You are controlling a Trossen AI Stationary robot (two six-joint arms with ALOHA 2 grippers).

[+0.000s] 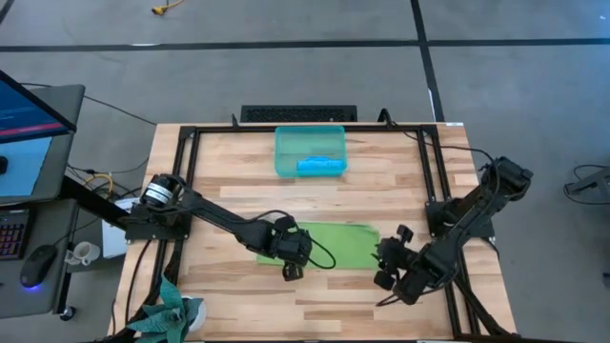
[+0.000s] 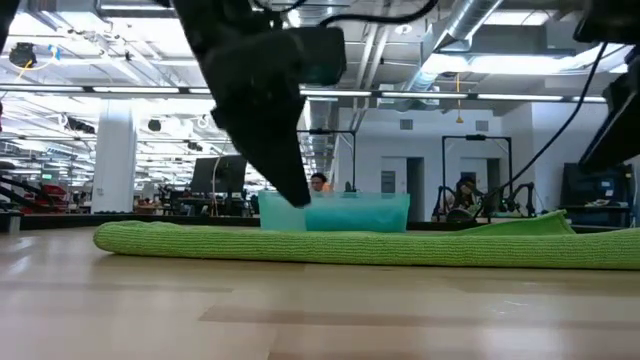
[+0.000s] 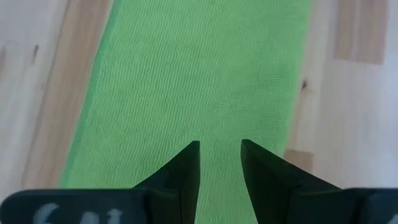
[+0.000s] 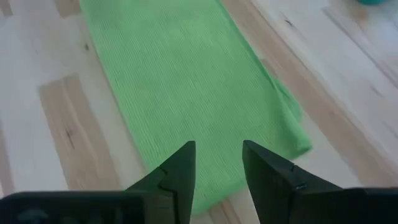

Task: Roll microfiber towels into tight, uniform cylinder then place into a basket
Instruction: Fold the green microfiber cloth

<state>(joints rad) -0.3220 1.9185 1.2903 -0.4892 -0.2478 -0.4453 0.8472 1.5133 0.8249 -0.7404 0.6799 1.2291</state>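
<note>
a: what is the biggest thing you have in front of you?

b: the wooden table [image 1: 381, 295]. on it lies your lime green towel [image 1: 329, 243], folded flat into a long narrow band, not rolled. its weave is fine and ribbed, and from table height it reads as a low, even strip with a rounded end.

a: where does it sit against the pincers?

b: it stretches between them. your left gripper [image 1: 293, 271] is at one end, its fingers [image 3: 186, 171] pointing down the length of the band with green showing in the gap. your right gripper [image 1: 385, 262] is at the other end, where the corner [image 4: 297, 134] is a little rumpled and lifted.

a: are you holding it?

b: no. on both pincers the fingers stand a little way apart, with a narrow gap, and nothing is pinched in either. the right fingers [image 4: 177, 174] hover over the end of the cloth.

a: and the basket?

b: the teal-green basket [image 1: 286, 152] is well beyond the left gripper, at the far side of the table, past the green band. it is translucent with low walls.

a: anything in it?

b: the sky blue towel [image 1: 319, 166], a small bundle lying against the wall nearer the pincers.
</note>
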